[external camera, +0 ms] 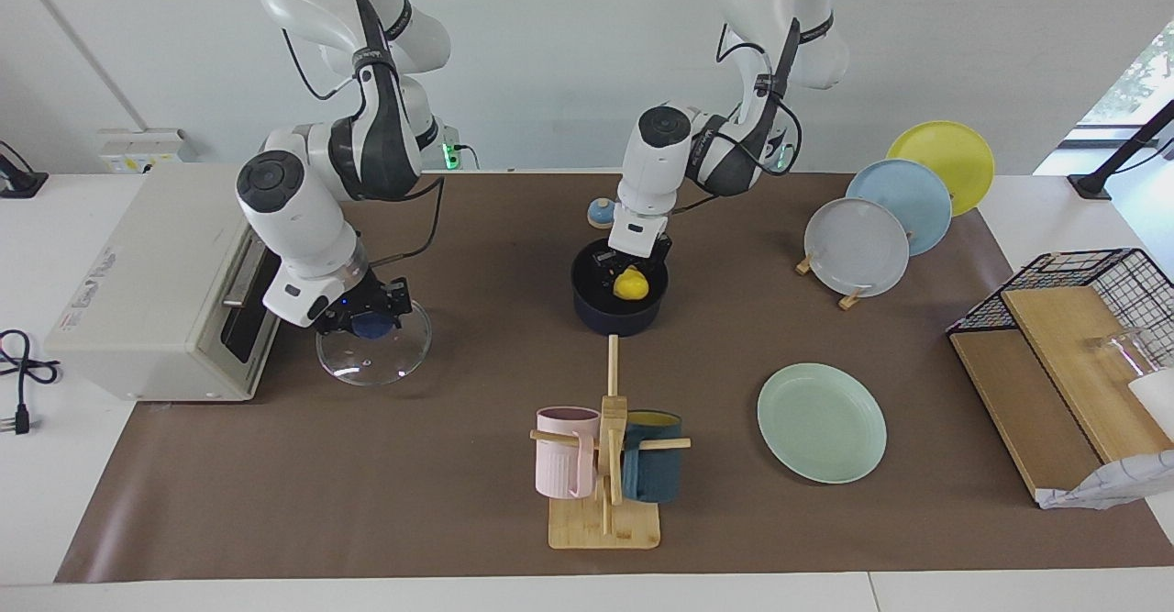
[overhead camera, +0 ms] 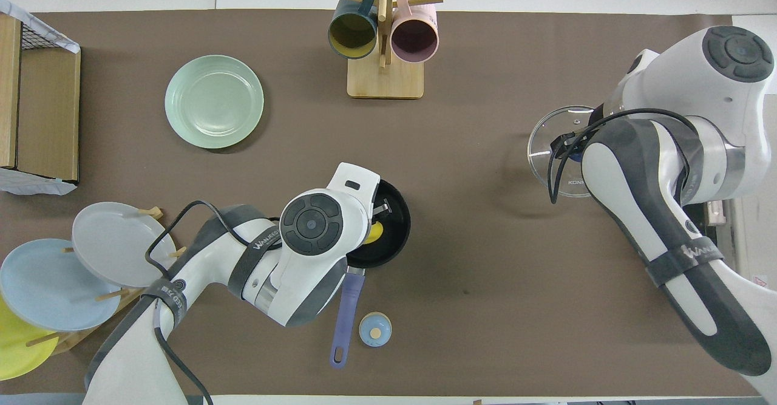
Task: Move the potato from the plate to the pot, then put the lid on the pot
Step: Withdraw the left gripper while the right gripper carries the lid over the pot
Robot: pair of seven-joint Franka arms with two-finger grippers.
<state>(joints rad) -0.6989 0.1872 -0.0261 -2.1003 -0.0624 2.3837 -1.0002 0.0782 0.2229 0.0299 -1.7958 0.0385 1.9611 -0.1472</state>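
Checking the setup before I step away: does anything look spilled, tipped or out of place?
Nothing stands out. The left gripper has the potato over the pot, the plate is bare, and the right gripper is at the lid.

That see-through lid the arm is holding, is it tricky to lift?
Probably a little. The lid looks like glass, so likely stiff, heavyish and breakable if dropped. It's already up off the table, held by the right gripper. Its smooth surface seems slippery, which may be why the right gripper is at the blue knob instead.
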